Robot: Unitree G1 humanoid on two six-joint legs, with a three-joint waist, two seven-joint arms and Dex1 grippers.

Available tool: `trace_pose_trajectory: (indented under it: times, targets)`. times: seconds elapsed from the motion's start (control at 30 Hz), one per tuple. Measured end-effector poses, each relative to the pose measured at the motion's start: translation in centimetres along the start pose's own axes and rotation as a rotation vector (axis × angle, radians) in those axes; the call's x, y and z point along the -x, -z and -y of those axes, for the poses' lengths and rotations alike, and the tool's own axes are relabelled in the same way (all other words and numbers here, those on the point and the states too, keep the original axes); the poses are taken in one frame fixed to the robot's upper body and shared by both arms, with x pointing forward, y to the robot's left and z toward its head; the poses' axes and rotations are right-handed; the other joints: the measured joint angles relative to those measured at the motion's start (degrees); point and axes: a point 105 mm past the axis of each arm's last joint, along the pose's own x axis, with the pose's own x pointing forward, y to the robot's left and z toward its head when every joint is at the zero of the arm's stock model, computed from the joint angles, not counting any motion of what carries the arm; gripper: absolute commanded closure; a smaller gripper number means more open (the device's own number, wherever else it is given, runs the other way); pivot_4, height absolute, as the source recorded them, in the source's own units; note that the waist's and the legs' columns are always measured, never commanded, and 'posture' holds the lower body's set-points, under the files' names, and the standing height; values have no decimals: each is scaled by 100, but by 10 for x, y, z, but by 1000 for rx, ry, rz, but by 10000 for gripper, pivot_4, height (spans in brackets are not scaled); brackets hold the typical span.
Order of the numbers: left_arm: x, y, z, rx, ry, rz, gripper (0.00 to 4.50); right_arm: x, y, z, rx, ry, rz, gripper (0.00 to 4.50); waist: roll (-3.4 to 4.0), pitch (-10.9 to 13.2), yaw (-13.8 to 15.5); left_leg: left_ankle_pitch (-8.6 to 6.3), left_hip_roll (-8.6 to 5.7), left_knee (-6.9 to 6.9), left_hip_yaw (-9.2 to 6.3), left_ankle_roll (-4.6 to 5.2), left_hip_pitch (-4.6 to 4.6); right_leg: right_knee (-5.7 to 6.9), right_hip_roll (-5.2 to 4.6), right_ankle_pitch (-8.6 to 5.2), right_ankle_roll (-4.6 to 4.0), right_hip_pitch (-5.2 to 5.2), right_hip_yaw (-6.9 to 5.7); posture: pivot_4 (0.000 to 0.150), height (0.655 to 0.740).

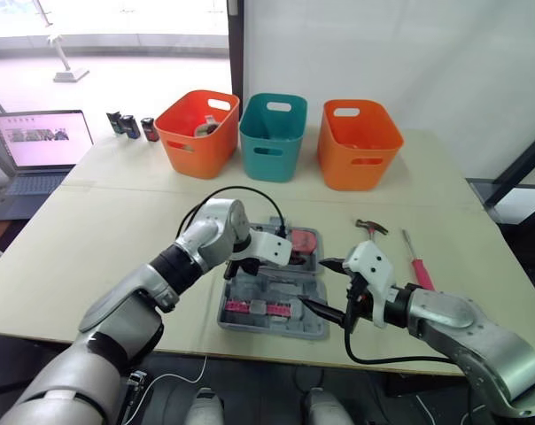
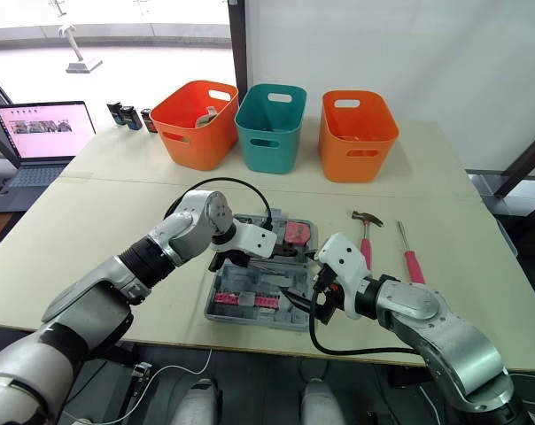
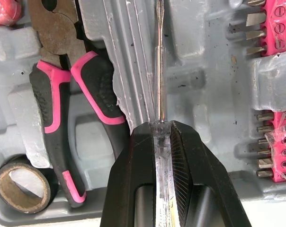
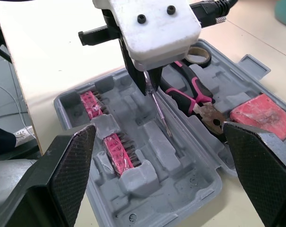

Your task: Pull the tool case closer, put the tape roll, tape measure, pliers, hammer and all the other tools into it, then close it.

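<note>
Your tool case [image 2: 250, 319] sits open by the worktop's [image 1: 117, 230] near edge, about midway along it. The left gripper [image 3: 163, 127] is clamped on a clear-handled screwdriver [image 3: 159, 71] pointing into the case. The right gripper [image 1: 314, 283] is spread wide at the case's right side, holding nothing. The hammer [image 1: 371, 232] and pink screwdriver [image 1: 418, 266] lie toward the right edge. The pliers [image 3: 62, 104], tape measure [image 4: 261, 116] and tape roll [image 3: 20, 187] are inside the case.

Head pair looks down over the table [image 1: 73, 230]; both wrist cameras hang close above the open tool case [image 4: 181, 189].
</note>
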Motion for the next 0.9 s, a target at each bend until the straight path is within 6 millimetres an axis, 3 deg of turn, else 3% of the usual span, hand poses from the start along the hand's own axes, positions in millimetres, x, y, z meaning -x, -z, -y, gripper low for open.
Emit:
trace_pose_trajectory:
  times: [0.33,0.9]
  targets:
    - [-4,-13,-3,-35,-24,22,44795,0,0,-1,-4,2,-2,0,0,0,-12,0,0,1,0,0,0,0,1,0,0,0,0,1500,7400]
    - [-3,-11,-1,-42,-23,17,44795,0,2,-1,-12,4,-8,0,0,0,-26,0,0,1,0,0,1,1,2,0,0,0,0,1500,7400]
